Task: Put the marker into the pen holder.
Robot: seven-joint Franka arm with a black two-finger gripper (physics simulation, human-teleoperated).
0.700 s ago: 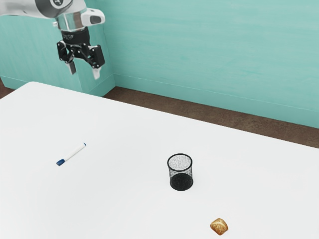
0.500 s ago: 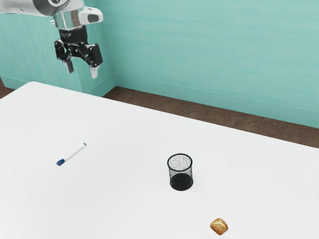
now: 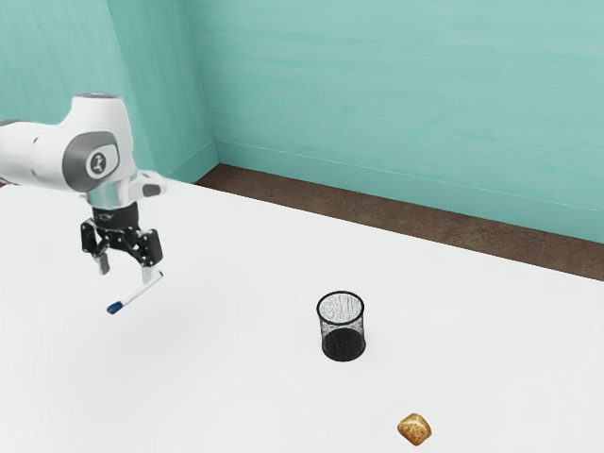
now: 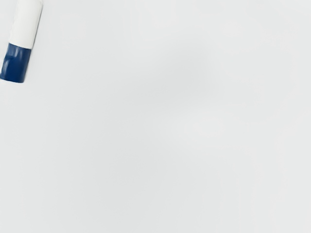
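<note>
Marker [image 3: 135, 293]: count 1. Lies flat on the worktop [image 3: 226, 377], in the exterior view's left part, in from the long edge that runs along the floor [image 3: 377, 212] strip. White barrel, blue at both ends; the larger blue end points away from that edge, the small blue end toward it. Outside the holder [image 3: 343, 342], well apart from it.

Gripper [image 3: 125, 272]: count 1, black, fingers pointing down. Fingers counted: 2, standing wide apart, nothing gripped between them. One fingertip overlaps the marker's small blue end in the exterior view; contact cannot be told. Arm [image 3: 99, 142]: count 1, white and grey, entering from the exterior view's left.

Holder: count 1, black mesh, round, upright, mouth up. Set in from the same long edge, between marker and lump [image 3: 414, 429] along its run.

Lump: count 1, golden brown. Farther from the long edge than the holder, near it, apart from it.

Wrist view: marker, 1, part of white barrel and larger blue end, lying on the pale worktop.
</note>
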